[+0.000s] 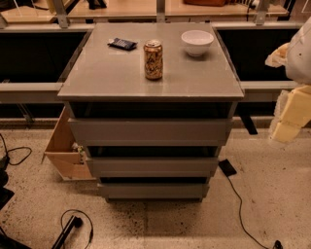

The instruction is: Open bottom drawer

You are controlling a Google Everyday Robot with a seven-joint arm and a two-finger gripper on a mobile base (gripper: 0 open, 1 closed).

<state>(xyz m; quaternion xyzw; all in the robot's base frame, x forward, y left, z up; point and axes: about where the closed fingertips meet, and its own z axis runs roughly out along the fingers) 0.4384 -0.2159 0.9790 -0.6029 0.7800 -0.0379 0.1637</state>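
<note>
3 drawers incl. bottom drawer; 1 can, 1 bowl; jaws far right, fully open.

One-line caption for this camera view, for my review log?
Gripper hangs beside the grey cabinet, clear of the bottom drawer; can, bowl and dark packet on top.

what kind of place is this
Probably a robotics lab or workshop: a grey cabinet on speckled floor, loose cables around it, wooden workbenches behind. The robot's claw hangs at the right edge, apart from the bottom drawer.
</note>
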